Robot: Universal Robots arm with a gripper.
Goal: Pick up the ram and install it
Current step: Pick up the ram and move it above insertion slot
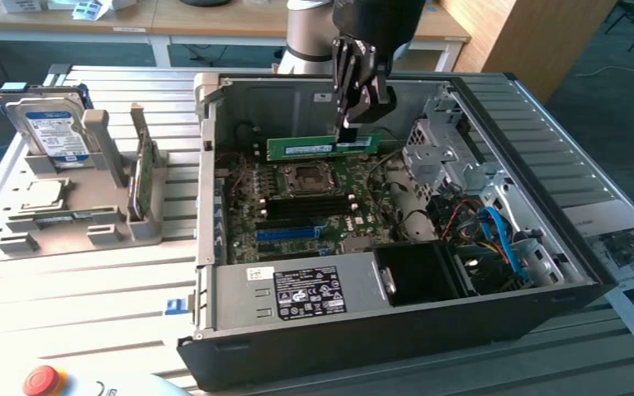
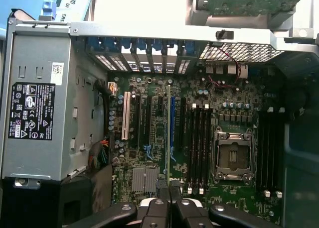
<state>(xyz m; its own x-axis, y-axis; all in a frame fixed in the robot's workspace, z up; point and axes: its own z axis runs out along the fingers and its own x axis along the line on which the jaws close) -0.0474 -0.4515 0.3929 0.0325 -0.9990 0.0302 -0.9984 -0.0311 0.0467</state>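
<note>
The ram [image 1: 319, 148] is a long, thin green board stick with a pale label on its face. It hangs level and on edge above the motherboard [image 1: 300, 206] inside the open case [image 1: 405, 330], in the upper middle of the exterior view. The gripper [image 1: 352, 134] has its black metal jaws clamped on the stick's upper edge, toward the end at the exterior view's right. The arm [image 1: 308, 33] comes down from the top of the frame, its wrist pointing almost straight down.

In the wrist view the dark, rounded fingers [image 2: 187, 213] sit close together over the green board, with its black slots and square silver processor socket [image 2: 232, 156].

The case is black sheet metal and holds a grey, boxy power supply [image 1: 295, 289] with a black label. On the slatted metal bench [image 1: 86, 289], at the exterior view's left, a grey moulded holder [image 1: 75, 223] carries a silver hard drive [image 1: 53, 124] and a broader green card [image 1: 141, 169], both upright.
</note>
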